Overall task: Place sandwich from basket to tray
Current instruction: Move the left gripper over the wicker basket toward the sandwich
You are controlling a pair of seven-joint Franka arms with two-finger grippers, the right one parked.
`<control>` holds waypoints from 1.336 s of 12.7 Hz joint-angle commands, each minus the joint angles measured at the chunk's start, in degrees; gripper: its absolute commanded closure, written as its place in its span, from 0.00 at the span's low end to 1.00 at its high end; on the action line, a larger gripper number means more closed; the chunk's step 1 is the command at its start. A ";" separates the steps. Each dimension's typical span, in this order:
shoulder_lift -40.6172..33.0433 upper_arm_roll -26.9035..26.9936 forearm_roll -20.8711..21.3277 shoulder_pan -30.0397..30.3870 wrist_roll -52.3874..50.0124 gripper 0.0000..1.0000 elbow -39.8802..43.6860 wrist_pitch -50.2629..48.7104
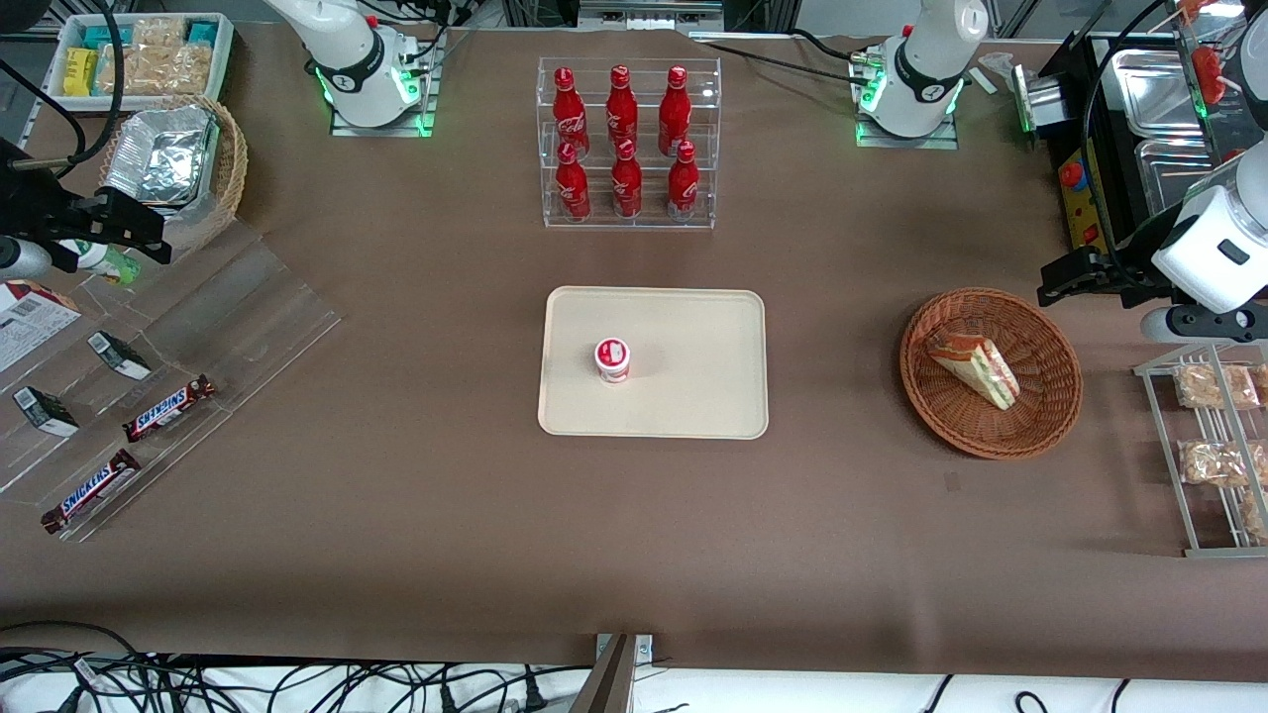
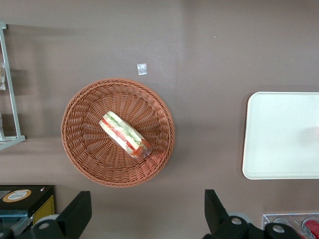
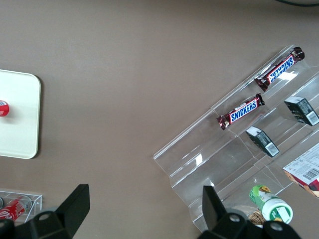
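Note:
The sandwich (image 1: 976,368), a wrapped wedge with red and green filling, lies on its side in the round reddish-brown wicker basket (image 1: 1030,431). Both also show in the left wrist view, the sandwich (image 2: 124,135) in the basket (image 2: 84,154). The cream tray (image 1: 684,396) sits at the table's middle and carries a small red-and-white cup (image 1: 612,358). The tray's edge shows in the left wrist view (image 2: 279,139). My left gripper (image 1: 1080,277) hangs high above the table beside the basket, a little farther from the front camera. It is open and empty (image 2: 147,214), well clear of the sandwich.
A wire rack with beige snack packets (image 1: 1214,446) stands beside the basket, toward the working arm's end. Metal trays (image 1: 1159,109) lie farther back. A clear rack of red bottles (image 1: 626,139) stands farther from the front camera than the tray. Snickers bars (image 1: 168,408) lie on an acrylic stand toward the parked arm's end.

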 commanded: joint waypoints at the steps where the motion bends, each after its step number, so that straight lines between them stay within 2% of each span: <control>1: 0.04 0.23 -0.80 0.06 0.60 0.00 0.01 -0.74; 4: 0.56 0.41 1.56 0.06 -0.45 0.00 -0.08 -1.53; 7: 1.70 0.41 1.74 0.14 -8.08 0.00 -1.30 -0.92; 14: 1.62 0.50 4.38 0.58 -29.52 0.00 -15.79 13.12; 17: 0.48 0.50 4.29 3.04 -32.71 0.00 -22.47 20.33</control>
